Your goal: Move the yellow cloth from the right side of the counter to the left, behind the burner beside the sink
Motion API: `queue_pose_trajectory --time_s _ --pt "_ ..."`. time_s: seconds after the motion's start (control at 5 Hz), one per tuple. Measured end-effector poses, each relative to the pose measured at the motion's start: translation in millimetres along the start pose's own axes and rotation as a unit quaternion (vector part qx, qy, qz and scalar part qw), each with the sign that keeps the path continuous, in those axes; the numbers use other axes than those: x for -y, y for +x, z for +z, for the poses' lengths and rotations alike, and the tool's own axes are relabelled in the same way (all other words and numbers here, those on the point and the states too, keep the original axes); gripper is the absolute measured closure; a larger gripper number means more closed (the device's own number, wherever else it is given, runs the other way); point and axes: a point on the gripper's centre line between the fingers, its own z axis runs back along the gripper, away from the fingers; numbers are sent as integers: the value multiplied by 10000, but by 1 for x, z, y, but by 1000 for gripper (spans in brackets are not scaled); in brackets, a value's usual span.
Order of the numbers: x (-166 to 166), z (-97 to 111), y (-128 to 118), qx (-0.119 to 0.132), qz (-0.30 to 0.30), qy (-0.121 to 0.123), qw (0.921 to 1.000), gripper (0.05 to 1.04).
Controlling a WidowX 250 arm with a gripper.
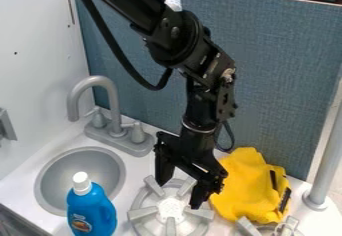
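Observation:
The black gripper [181, 186] hangs over the left stove burner [171, 210], its two fingers spread apart with nothing visible between them. Close on its right lies a crumpled yellow cloth [248, 186] with black patches at its right side. A blue bottle [92, 211] with a white cap stands upright to the left of the burner, in front of the sink's right part.
The round grey sink [55, 177] is at the left, with a grey faucet [110, 100] behind it. A second burner [248, 228] shows partly at the bottom right, near a grey upright pole [326, 165]. A blue-grey panel [280, 80] rises behind the counter.

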Motion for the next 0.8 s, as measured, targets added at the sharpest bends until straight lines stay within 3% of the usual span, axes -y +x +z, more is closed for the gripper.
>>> queue_pose_trajectory --time_s 0.2,0.6,0.8 --pt "1 -9 -3 -168 -25 12 9999 83" --pt "14 -22 63 178 -380 -196 9989 83" --pt "19 -48 92 276 -371 -394 9982 83"
